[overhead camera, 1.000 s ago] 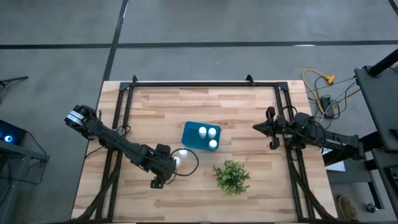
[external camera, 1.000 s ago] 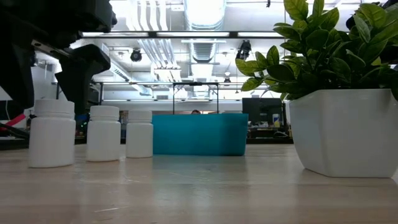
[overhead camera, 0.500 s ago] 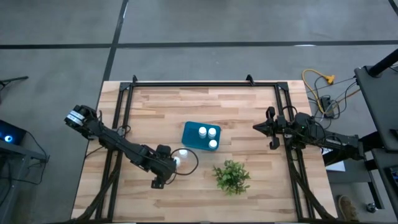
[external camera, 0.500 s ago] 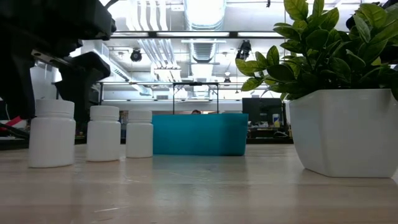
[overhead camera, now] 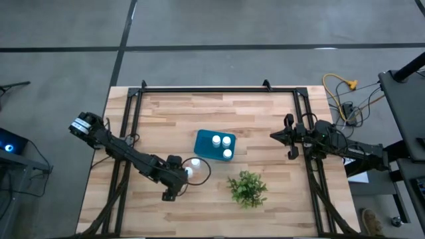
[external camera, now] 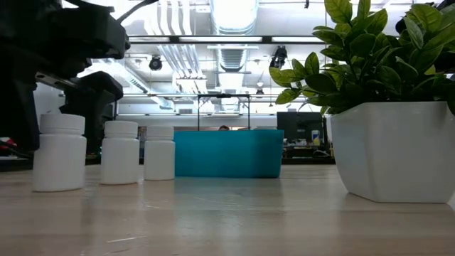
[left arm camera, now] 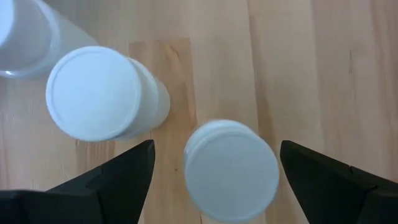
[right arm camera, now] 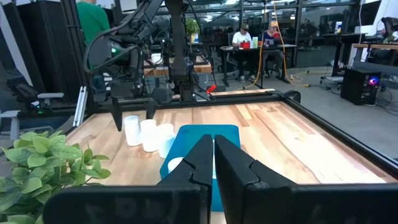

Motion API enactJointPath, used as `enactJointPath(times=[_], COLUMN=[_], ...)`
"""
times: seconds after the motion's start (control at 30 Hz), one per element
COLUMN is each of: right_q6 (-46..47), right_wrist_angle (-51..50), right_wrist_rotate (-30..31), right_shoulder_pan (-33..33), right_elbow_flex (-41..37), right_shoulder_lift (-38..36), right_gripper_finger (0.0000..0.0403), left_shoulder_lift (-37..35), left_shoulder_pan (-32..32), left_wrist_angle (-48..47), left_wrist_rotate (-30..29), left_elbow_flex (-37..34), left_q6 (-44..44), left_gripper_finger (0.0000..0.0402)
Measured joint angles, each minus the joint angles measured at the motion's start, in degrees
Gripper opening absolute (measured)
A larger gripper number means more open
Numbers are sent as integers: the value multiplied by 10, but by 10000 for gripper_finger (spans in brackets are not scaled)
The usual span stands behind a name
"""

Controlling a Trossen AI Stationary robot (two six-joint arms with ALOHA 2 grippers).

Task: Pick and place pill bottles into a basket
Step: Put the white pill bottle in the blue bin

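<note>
I have the wooden table (overhead camera: 166,119) below me with both arms over it. The plant (overhead camera: 248,188) in its white pot (external camera: 394,149) stands near the front edge, just in front of and to the right of the basket (overhead camera: 214,146). The basket sits near the middle of the table, and I count three pill bottles (overhead camera: 222,145) with white caps standing inside it.

My left arm reaches in from the left edge, and my left gripper (overhead camera: 186,174) is just off the basket's front left corner, above the three bottles still on the table (external camera: 121,151). They stand upright in a close group, just beside the basket on the wood. From the left wrist camera I look straight down on them: my two dark fingers (left arm camera: 118,177) are spread wide, and the nearest bottle (left arm camera: 231,170) stands between them with a gap on each side, so nothing is held. A second bottle (left arm camera: 102,93) stands just beside it, and a third (left arm camera: 22,34) shows only partly at the picture's edge.

My right arm waits over the right side of the table, well apart from the basket. My right gripper (overhead camera: 289,137) points toward the basket with its fingers (right arm camera: 199,163) pressed together, holding nothing.
</note>
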Motion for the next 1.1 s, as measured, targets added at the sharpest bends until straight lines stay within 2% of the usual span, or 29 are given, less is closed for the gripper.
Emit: enactJointPath(times=[0.47,0.67,0.97,1.1], right_q6=[0,0,0,0], right_wrist_angle=[0,0,0,0], right_wrist_rotate=[0,0,0,0], right_shoulder_pan=[0,0,0,0], right_elbow_flex=[0,0,0,0], right_shoulder_lift=[0,0,2,3], right_gripper_finger=[9,9,9,9], left_shoulder_lift=[0,20,61,55], left_shoulder_pan=[0,0,1,1], left_wrist_angle=[18,18,24,26], left_wrist_rotate=[1,18,30,32], left_elbow_flex=[0,-1,5,5], left_q6=[0,0,1,1], left_gripper_finger=[321,271,167,158])
